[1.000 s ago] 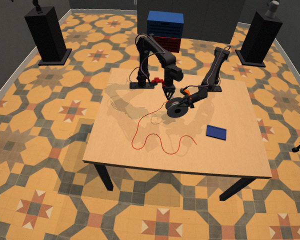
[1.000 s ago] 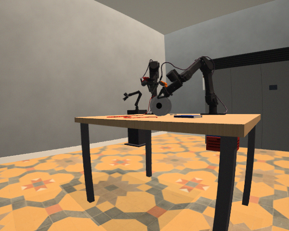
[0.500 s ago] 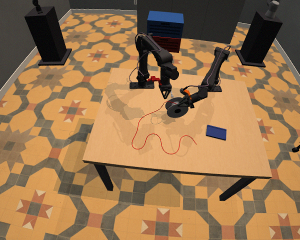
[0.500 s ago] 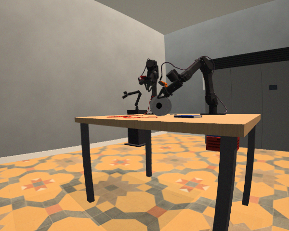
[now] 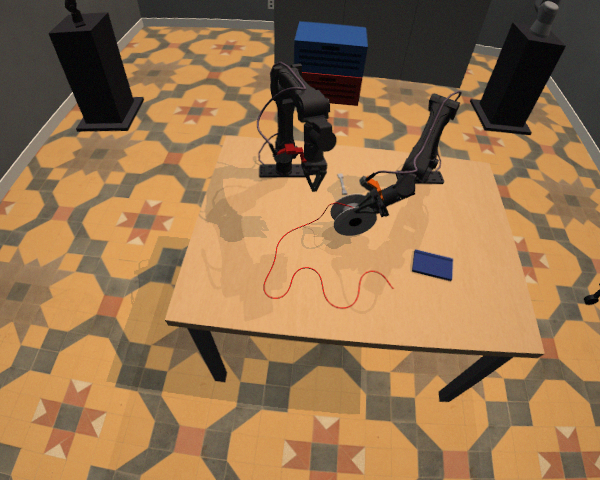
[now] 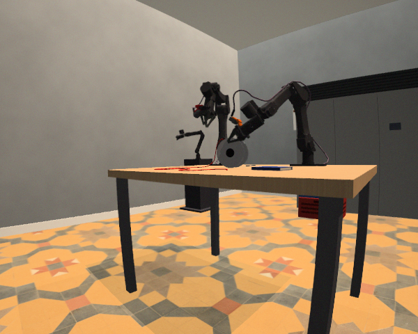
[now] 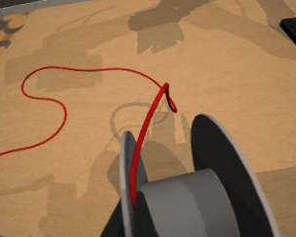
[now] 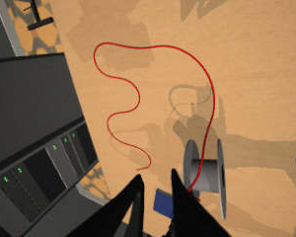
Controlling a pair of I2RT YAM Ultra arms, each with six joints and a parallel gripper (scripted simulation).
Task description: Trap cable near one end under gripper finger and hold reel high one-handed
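A grey reel with dark flanges stands on edge close over the table. My left gripper is shut on the reel. The red cable rises from the table, crosses one flange's rim and runs down beside the hub by the left finger. The rest lies in loose curves on the table. My right gripper is partly open and empty, raised behind and to the side of the reel, apart from it.
A flat blue pad lies on the table to the reel's side. A small pale piece lies behind the reel. A blue and red crate and two black pedestals stand on the floor.
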